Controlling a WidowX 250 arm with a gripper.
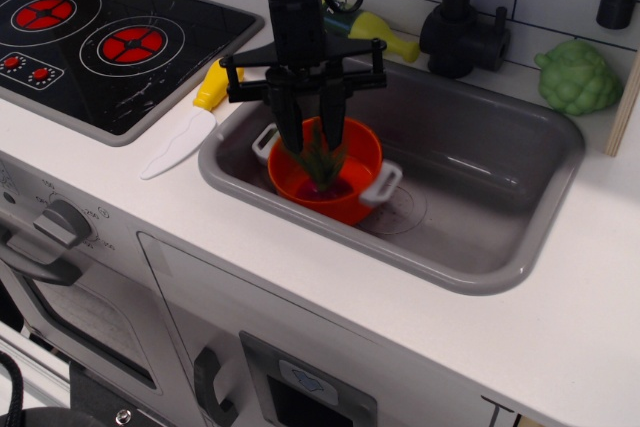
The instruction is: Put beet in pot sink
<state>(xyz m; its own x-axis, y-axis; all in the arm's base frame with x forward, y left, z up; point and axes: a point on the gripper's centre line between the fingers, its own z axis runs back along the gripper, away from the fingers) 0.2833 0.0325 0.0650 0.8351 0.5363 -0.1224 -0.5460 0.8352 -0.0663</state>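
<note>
Item: small glossy magenta toy beet (pixel 322 185) with green stalks, lying inside round orange plastic pot (pixel 352 205) in grey rectangular sink (pixel 480 197). End effector (pixel 310 137) partly open above. Risk: fingers snagging stalks on withdrawal, tipping pot.

1. I see the pot (pixel 345 197) in bright orange, its loop handles pale grey-white; the beet (pixel 322 179) inside shows magenta-purple under green stalks.
2. The sink (pixel 520 247) is plain grey with a faint circular mark on its floor; the faucet (pixel 470 17) is black.
3. The gripper (pixel 311 125) is black.
4. My view has a knife (pixel 190 117) with yellow handle and white blade; the stove (pixel 90 37) is black with red ring patterns.
5. The bumpy vegetable (pixel 577 77) is light green; the counter (pixel 560 347) is white.
</note>
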